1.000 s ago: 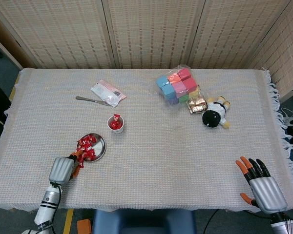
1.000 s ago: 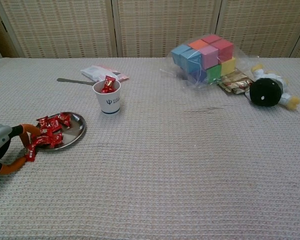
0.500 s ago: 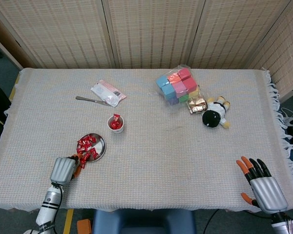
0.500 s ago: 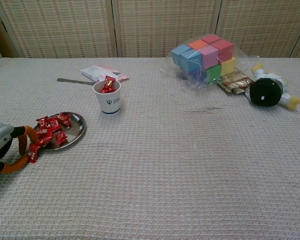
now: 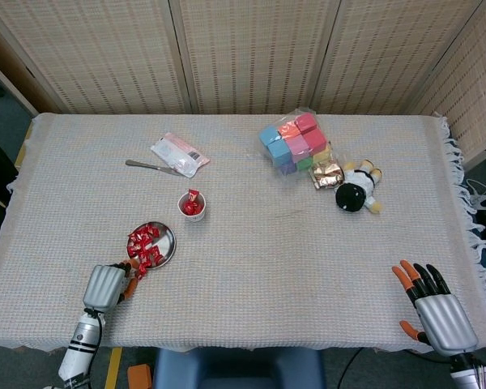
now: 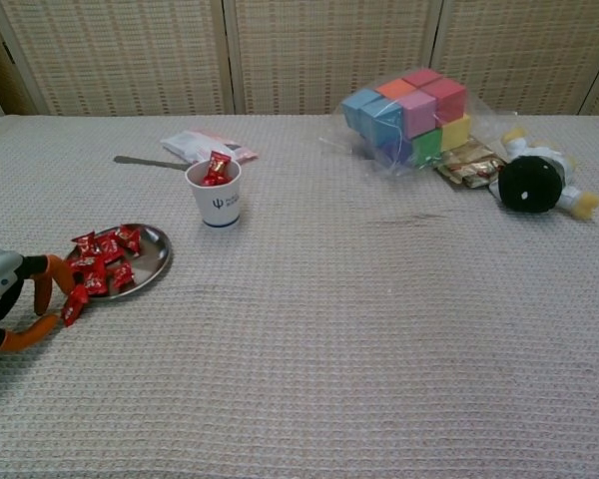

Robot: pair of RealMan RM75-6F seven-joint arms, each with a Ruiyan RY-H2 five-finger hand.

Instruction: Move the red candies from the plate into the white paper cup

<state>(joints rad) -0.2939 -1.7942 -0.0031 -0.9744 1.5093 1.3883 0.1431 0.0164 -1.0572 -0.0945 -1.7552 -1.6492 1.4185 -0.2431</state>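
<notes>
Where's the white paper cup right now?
In the head view, the white paper cup stands left of centre, just beyond the plate, nearer than the knife.

Two silver-grey ribbed robot hands are seen: the left hand point(image 5: 107, 284) and the right hand point(image 5: 439, 312). Black fingers with orange tips are carried by both. A silver wrist with black rings is shown below the left one.
</notes>
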